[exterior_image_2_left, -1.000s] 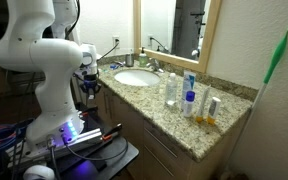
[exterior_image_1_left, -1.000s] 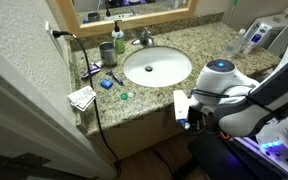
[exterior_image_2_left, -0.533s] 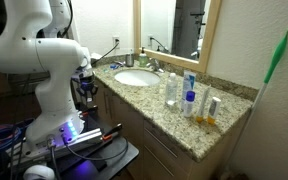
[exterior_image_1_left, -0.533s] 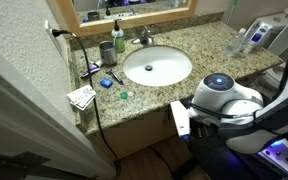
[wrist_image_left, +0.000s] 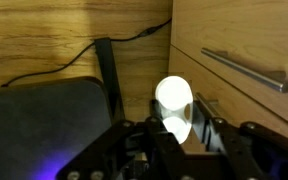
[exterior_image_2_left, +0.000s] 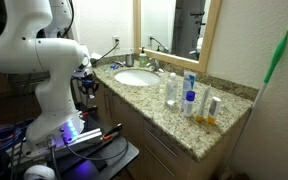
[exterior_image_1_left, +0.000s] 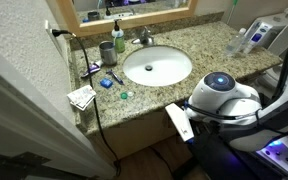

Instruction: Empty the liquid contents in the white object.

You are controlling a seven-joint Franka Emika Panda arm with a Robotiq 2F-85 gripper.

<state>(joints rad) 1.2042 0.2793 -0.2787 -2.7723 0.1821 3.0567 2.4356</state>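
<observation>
The white object (wrist_image_left: 174,103) is a small, bright white container held between my gripper's black fingers (wrist_image_left: 176,128) in the wrist view. In an exterior view my wrist camera shows as a white oblong piece (exterior_image_1_left: 178,120), tilted, below the counter edge and in front of the wooden cabinet. My gripper (exterior_image_1_left: 188,130) is shut on the white object, off the front of the granite counter (exterior_image_1_left: 199,42). In an exterior view the gripper (exterior_image_2_left: 87,86) sits beside the counter's far end; the white object is hard to make out there.
The white oval sink basin (exterior_image_1_left: 156,67) is set in the counter. A small green round piece (exterior_image_1_left: 125,96), a blue item (exterior_image_1_left: 106,83), a grey cup (exterior_image_1_left: 106,52) and bottles (exterior_image_2_left: 189,98) stand on it. A drawer handle (wrist_image_left: 246,70) and black cable (exterior_image_1_left: 99,120) are near.
My gripper has turned nearly in place with the white object.
</observation>
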